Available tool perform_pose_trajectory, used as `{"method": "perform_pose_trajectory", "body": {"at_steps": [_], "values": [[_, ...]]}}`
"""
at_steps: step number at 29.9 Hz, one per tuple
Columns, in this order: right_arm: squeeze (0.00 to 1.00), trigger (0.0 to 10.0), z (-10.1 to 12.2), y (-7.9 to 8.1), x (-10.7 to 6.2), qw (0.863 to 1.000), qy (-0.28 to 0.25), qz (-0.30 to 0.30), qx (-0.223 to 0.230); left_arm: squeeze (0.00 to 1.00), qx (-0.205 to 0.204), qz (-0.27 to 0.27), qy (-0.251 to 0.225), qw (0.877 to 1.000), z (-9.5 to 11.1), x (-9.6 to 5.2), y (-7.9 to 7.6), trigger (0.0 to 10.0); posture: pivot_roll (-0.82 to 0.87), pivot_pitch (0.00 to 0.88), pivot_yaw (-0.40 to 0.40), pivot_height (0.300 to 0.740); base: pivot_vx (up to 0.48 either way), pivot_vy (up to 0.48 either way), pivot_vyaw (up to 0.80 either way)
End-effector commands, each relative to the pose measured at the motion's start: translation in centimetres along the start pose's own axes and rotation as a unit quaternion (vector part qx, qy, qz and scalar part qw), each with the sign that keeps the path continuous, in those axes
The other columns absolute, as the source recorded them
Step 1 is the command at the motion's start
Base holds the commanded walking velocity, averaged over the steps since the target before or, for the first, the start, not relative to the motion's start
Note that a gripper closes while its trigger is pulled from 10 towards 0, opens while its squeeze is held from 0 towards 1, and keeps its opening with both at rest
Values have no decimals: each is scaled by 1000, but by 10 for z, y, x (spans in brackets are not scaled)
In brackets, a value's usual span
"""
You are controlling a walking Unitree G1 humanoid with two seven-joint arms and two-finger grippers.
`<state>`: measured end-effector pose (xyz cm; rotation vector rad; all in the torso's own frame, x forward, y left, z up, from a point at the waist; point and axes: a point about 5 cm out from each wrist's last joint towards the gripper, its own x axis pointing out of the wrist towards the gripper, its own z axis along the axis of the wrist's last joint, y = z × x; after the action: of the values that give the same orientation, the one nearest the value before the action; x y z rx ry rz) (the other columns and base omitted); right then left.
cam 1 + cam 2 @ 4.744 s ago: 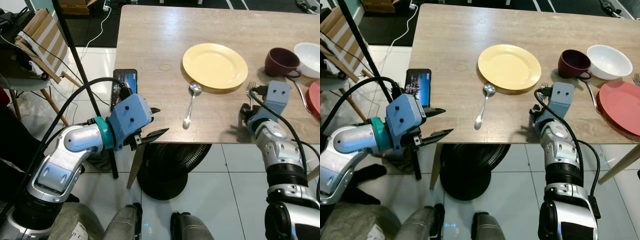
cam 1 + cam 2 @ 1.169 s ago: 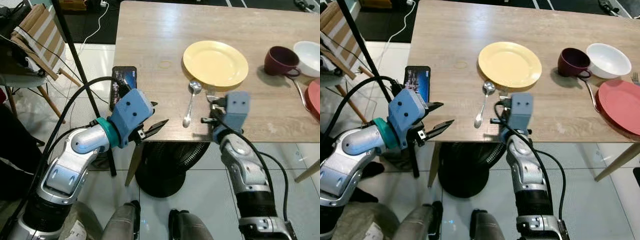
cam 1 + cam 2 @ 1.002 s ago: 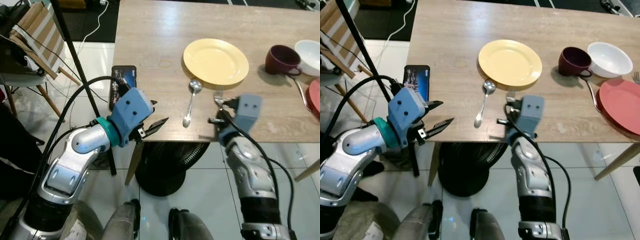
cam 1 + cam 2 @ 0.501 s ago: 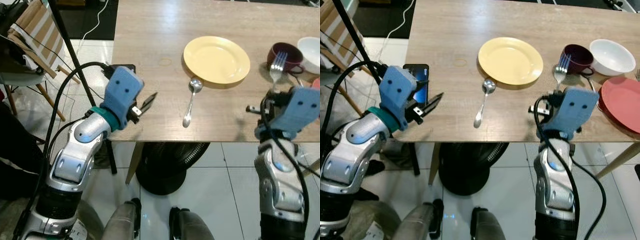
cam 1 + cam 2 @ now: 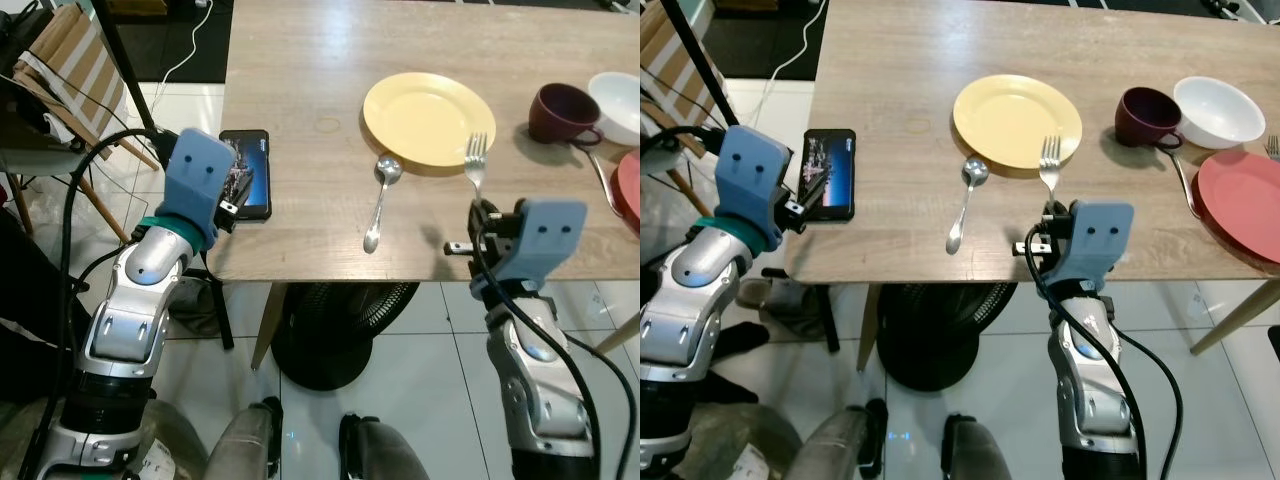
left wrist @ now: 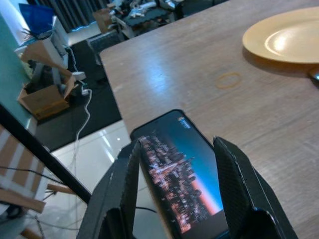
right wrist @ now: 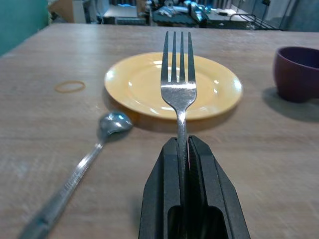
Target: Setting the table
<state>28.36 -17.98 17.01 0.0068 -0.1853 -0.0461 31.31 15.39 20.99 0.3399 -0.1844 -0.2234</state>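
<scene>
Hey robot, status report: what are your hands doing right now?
Right gripper shut on fork, near yellow plate. Left gripper open, straddling phone. Spoon beside plate.

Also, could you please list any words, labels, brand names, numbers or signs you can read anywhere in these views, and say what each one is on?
None can be read.
Phone between the left gripper's open fingers: its screen shows a city-lights picture, no legible text.
Yellow plate, spoon, maroon cup, and the fork held in the right gripper: unmarked.
Boxes on the floor in the left wrist view: too blurred to read.
</scene>
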Motion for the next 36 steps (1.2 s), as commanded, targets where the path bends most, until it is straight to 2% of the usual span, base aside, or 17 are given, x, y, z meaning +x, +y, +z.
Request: {"method": "perform_pose_trajectory", "body": {"at_steps": [1,8,12,18,36], "values": [[0,10000,-7,-4,1,1000,11,-20,5,0,4,7,2,1000,-3,0,0,10000,46,84,7,740,0,0,0],[0,10000,-8,-6,3,999,11,-31,4,0,-4,8,-1,1000,-3,4,-4,10000,33,77,17,740,0,0,0],[0,10000,-11,-8,-3,999,14,-34,0,0,-17,13,0,1000,-4,7,-6,10000,22,73,21,740,0,0,0],[0,10000,-14,-8,-4,999,16,-33,1,0,-16,17,-1,1000,-6,9,-8,10000,17,71,23,740,0,0,0],[0,10000,-17,-8,-4,999,19,-36,-4,0,-25,14,-7,1000,-6,10,-11,10000,11,75,24,740,-359,0,0]]}}
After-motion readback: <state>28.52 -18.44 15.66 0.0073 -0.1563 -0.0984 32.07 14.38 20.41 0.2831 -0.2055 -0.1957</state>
